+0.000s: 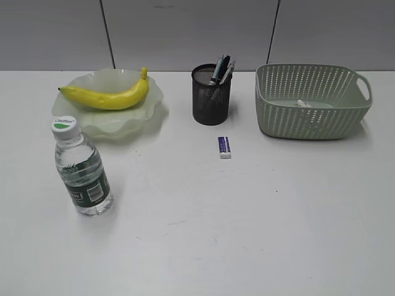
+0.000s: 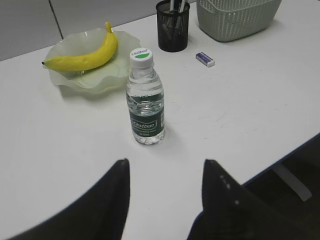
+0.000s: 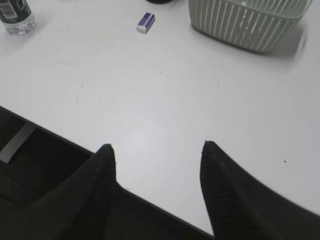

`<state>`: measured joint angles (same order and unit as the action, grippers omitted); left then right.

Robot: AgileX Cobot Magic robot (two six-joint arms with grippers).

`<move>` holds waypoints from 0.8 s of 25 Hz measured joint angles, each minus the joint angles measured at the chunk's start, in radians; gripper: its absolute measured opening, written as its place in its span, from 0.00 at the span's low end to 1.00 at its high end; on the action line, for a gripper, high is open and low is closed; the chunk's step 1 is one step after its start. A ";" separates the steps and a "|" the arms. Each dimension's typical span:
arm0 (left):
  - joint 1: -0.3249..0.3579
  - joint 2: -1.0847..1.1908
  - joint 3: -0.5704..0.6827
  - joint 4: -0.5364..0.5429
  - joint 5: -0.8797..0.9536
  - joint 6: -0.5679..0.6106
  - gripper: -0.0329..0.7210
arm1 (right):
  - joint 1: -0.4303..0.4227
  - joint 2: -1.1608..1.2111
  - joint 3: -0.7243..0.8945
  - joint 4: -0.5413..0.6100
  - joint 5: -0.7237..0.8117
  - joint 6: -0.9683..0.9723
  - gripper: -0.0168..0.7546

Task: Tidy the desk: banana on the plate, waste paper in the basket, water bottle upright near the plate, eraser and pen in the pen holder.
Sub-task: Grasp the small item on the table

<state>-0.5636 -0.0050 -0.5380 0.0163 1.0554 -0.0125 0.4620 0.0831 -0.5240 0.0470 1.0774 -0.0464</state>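
The banana lies on the pale green plate at the back left. The water bottle stands upright in front of the plate; it also shows in the left wrist view. The black mesh pen holder holds pens. The eraser lies on the desk in front of it. A white scrap, the waste paper, shows inside the green basket. My left gripper is open and empty, short of the bottle. My right gripper is open and empty near the desk's front edge.
Neither arm shows in the exterior view. The desk's front edge runs under the right gripper, with dark floor below. A grey panelled wall stands behind the desk.
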 joint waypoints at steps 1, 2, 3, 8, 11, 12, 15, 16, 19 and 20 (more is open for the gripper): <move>0.000 0.008 0.000 -0.001 -0.001 0.000 0.51 | 0.000 -0.031 0.008 -0.001 -0.011 0.001 0.59; 0.000 0.024 0.000 -0.005 -0.001 0.000 0.51 | 0.000 -0.055 0.011 -0.002 -0.016 0.001 0.59; 0.000 0.043 -0.001 -0.008 -0.002 0.000 0.51 | 0.000 -0.072 0.013 -0.005 -0.023 0.001 0.59; 0.000 0.255 -0.035 -0.066 -0.142 0.003 0.51 | 0.000 -0.090 0.013 -0.021 -0.034 0.002 0.59; 0.000 0.449 -0.067 -0.153 -0.297 0.012 0.51 | 0.000 -0.090 0.013 -0.024 -0.034 0.002 0.59; 0.000 0.529 -0.084 -0.181 -0.335 0.023 0.51 | 0.000 -0.090 0.013 -0.024 -0.034 0.002 0.59; 0.000 0.778 -0.156 -0.227 -0.414 0.053 0.51 | 0.000 -0.090 0.013 -0.025 -0.034 0.002 0.59; 0.000 0.888 -0.191 -0.236 -0.423 0.058 0.51 | 0.000 -0.090 0.013 -0.025 -0.034 0.003 0.59; -0.017 1.114 -0.309 -0.245 -0.430 0.063 0.51 | 0.000 -0.090 0.013 -0.027 -0.035 0.003 0.59; -0.032 1.186 -0.357 -0.246 -0.430 0.064 0.51 | 0.000 -0.090 0.013 -0.027 -0.035 0.003 0.59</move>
<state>-0.5960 1.1808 -0.8946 -0.2301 0.6258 0.0515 0.4620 -0.0069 -0.5112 0.0198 1.0428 -0.0436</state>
